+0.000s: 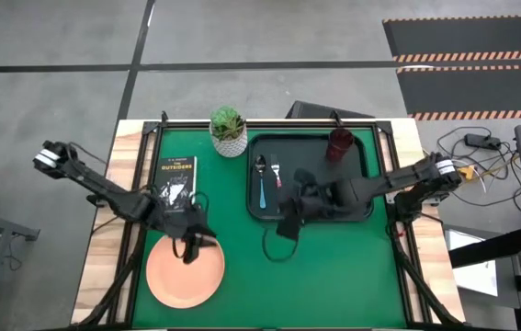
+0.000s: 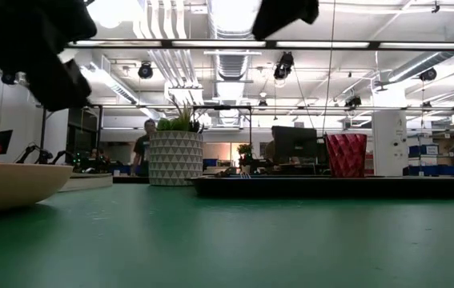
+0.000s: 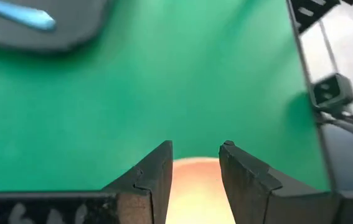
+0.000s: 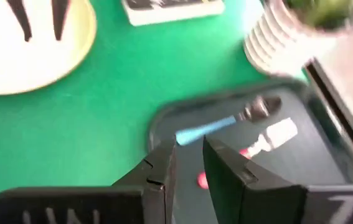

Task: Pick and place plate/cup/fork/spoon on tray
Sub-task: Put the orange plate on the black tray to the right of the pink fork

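The salmon-orange plate (image 1: 185, 273) lies flat on the green mat at the near left and also shows in the low view (image 2: 6, 186). My left gripper (image 3: 195, 149) is open and hovers above the plate's far edge (image 3: 195, 180), clear of it. The black tray (image 1: 359, 207) lies at the far right. On it stand the maroon cup (image 1: 339, 144), the blue-handled spoon (image 1: 262, 181) and the pink-handled fork (image 1: 277, 175). My right gripper (image 4: 188, 155) is open and empty above the tray's near left corner, over the fork's handle (image 4: 202, 181).
A white pot with a green plant (image 1: 229, 131) stands at the far edge, left of the tray. A small black book (image 1: 175, 179) lies far of the plate. A person (image 2: 142, 146) stands in the room behind the table.
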